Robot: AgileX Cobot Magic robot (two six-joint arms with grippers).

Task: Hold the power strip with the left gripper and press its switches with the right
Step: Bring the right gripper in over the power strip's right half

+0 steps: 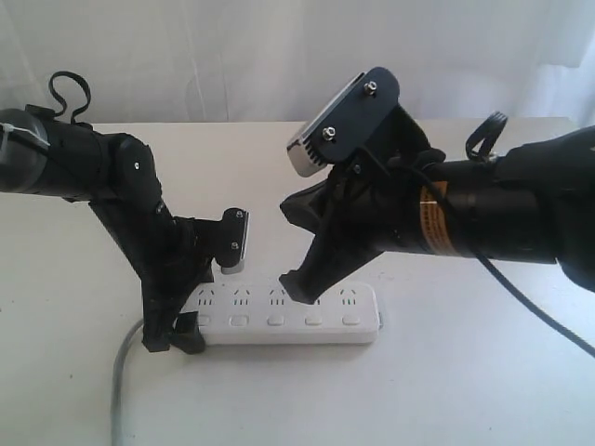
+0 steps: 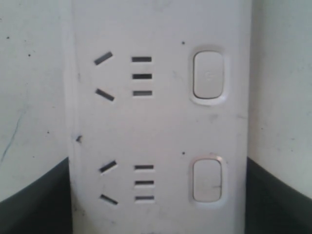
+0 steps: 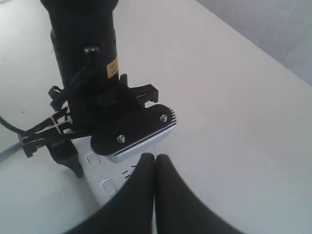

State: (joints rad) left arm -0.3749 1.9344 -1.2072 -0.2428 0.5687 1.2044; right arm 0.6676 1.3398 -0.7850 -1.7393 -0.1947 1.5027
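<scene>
Ext view: power strip (image 1: 284, 327) flat on table (image 1: 465, 390), mid-width, well off far edge. Grey cord (image 1: 119, 372) leaves one end; left gripper (image 1: 174, 342) straddles that same end.

L wrist view only: dark jaws hard against both long sides of strip, pinching it. Two switches (image 2: 208, 75) w/ socket slots beside them.

R wrist view only: right gripper (image 3: 155, 161) fingers pressed together, no gap.

Ext view puts its tip over strip's far edge, near the middle. Contact: can't tell.
</scene>
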